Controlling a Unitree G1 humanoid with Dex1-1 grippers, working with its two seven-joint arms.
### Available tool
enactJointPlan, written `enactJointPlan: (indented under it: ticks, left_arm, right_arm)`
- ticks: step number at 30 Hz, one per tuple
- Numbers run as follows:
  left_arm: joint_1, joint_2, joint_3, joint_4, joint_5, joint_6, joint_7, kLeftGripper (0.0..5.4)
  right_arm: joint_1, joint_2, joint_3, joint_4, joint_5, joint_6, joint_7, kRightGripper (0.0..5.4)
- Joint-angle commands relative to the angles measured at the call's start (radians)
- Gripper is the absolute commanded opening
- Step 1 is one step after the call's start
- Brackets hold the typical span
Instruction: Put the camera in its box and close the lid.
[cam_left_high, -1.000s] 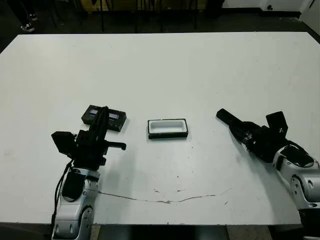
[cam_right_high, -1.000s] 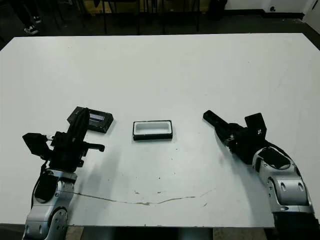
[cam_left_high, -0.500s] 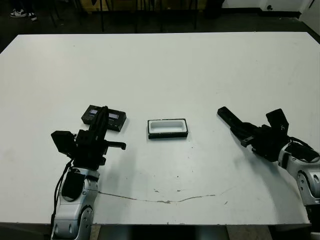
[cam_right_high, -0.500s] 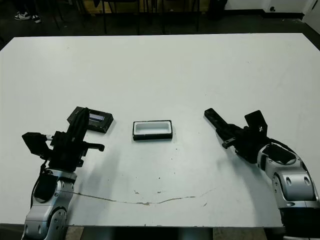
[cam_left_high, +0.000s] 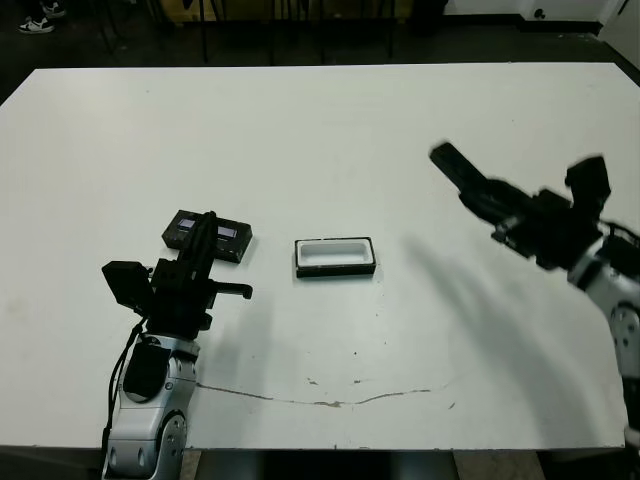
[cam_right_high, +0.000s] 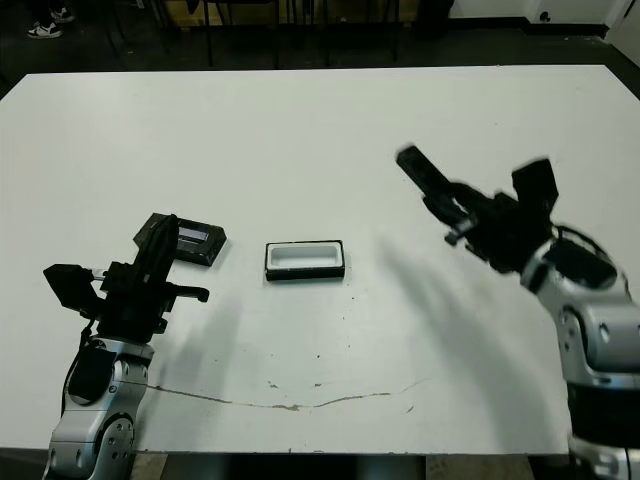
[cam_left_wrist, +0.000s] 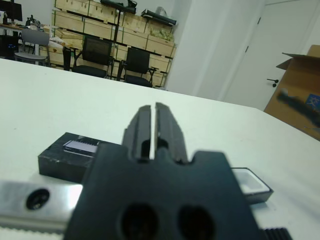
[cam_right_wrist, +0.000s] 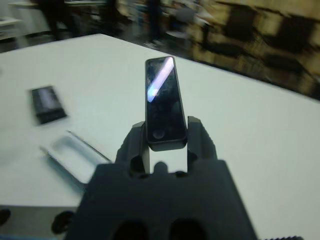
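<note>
Right wrist view shows our right gripper (cam_right_wrist: 165, 142) pinching the camera (cam_right_wrist: 162, 100) by its lower end, the long black body jutting out past the fingers with a shiny patch on its face. In the left eye view that gripper sits at the right of the frame, raised above the table (cam_left_high: 320, 130), the camera pointing toward the upper centre. The box (cam_left_high: 336, 256), white lining up, lies on the table at the middle of the frame, well apart from the camera. The lid (cam_left_high: 208, 236) lies left of the box, at centre left, just beyond our left gripper (cam_left_wrist: 153, 125), whose fingers are pressed together with only a thin slit between them, holding nothing

We judge the main risk to be the grip: only one end is clamped, so the camera could pivot or slip on the way over. It is barely smaller than the box, so a tilted or off-line descent could catch the rim and shove the light tray aside
</note>
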Motion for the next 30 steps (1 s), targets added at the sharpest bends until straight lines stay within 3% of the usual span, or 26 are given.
enactJointPlan:
  ticks: [1, 8, 12, 19, 30]
  left_arm:
    - [0.007, 0.009, -0.001, 0.015, 0.011, 0.005, 0.003, 0.0]
    - [0.013, 0.005, 0.006, 0.008, 0.006, 0.009, 0.012, 0.0]
    - [0.014, 0.008, 0.012, 0.012, 0.0, 0.005, 0.008, 0.0]
    - [0.017, 0.005, 0.014, 0.012, -0.002, 0.003, 0.008, 0.0]
    - [0.021, 0.003, 0.01, 0.021, 0.011, -0.013, 0.01, 0.0]
  right_arm:
    - [-0.089, -0.021, 0.097, 0.105, -0.056, -0.071, 0.11, 0.54]
    - [-0.27, 0.016, 0.287, 0.319, -0.174, -0.195, 0.328, 0.54]
    - [-0.335, 0.037, 0.379, 0.379, -0.233, -0.161, 0.398, 0.54]
    - [-0.383, 0.065, 0.464, 0.396, -0.29, -0.087, 0.47, 0.54]
    - [-0.384, 0.07, 0.52, 0.409, -0.353, -0.106, 0.519, 0.54]
